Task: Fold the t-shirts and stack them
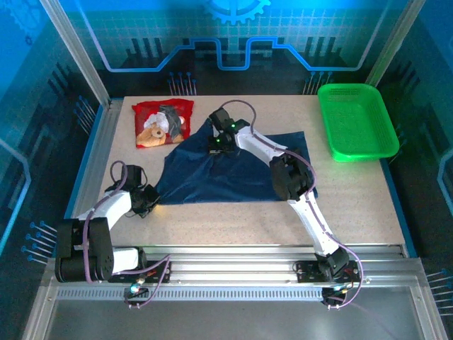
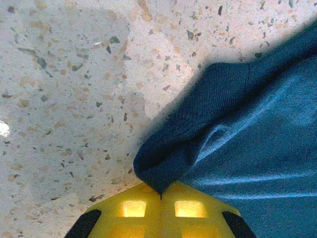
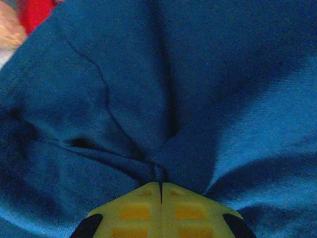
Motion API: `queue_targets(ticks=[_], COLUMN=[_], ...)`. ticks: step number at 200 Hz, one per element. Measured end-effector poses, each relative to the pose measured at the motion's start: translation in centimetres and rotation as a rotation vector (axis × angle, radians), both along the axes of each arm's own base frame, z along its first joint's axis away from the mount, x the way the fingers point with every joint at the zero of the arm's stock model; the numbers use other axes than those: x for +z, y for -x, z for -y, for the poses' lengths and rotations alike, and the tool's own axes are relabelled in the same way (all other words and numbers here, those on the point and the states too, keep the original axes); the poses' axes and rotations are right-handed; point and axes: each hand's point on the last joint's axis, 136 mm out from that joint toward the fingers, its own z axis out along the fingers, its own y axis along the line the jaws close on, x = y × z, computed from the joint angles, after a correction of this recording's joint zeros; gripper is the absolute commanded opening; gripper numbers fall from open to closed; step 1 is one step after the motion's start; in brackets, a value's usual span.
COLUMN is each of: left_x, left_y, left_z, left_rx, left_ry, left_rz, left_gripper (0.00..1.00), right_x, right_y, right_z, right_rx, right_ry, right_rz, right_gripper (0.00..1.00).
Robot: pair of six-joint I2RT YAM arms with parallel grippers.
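**Both fingers pinched shut on the navy shirt**

Top view: my left fingers [image 1: 150, 200] clamp the navy shirt [image 1: 226, 173] at its near-left corner, and my right fingers [image 1: 214, 146] clamp it inside its far edge. It spreads left-to-right mid-bench [image 1: 233, 219], with bare bench toward me. The red shirt [image 1: 163, 122] lies far-left, the green basket [image 1: 357, 152] far-right, apart.

Left wrist: closed on the corner tip, open bench to the left.

Right wrist: closed on bunched folds.

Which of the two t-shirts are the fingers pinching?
The navy blue t-shirt, pinched by the left fingers and right fingers; the red teddy-bear t-shirt lies apart, untouched.
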Motion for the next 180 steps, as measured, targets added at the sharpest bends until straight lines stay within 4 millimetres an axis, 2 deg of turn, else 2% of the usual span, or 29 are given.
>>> queue_targets(ticks=[46,102,116,125,147,164,180], left_x=[0.0,0.0,-0.1,-0.1,0.0,0.0,0.3], left_y=[0.2,2.0,2.1,2.2,2.6,3.2,3.7], left_z=[-0.1,0.1,0.1,0.1,-0.1,-0.2,-0.3], left_rx=[0.004,0.012,0.017,0.022,0.039,0.05,0.061], left_ry=[-0.001,0.002,0.004,0.005,0.008,0.008,0.009], left_rz=[-0.007,-0.022,-0.025,-0.028,-0.039,-0.047,-0.049], left_gripper=[0.02,0.03,0.03,0.03,0.03,0.03,0.03], right_x=[0.0,0.7,1.1,1.6,2.9,3.0,3.6], right_y=[-0.1,0.9,0.6,0.3,-0.8,-0.6,0.6], right_z=[0.6,1.9,1.9,2.0,2.3,3.7,6.5], right_rx=[-0.041,-0.083,-0.089,-0.102,-0.117,-0.119,-0.129], right_ry=[-0.008,-0.031,-0.033,-0.035,-0.053,-0.042,-0.012], right_rz=[-0.004,0.019,0.018,0.014,0.036,0.03,0.005], right_gripper=[0.06,0.1,0.21,0.36,0.58,0.65,0.67])
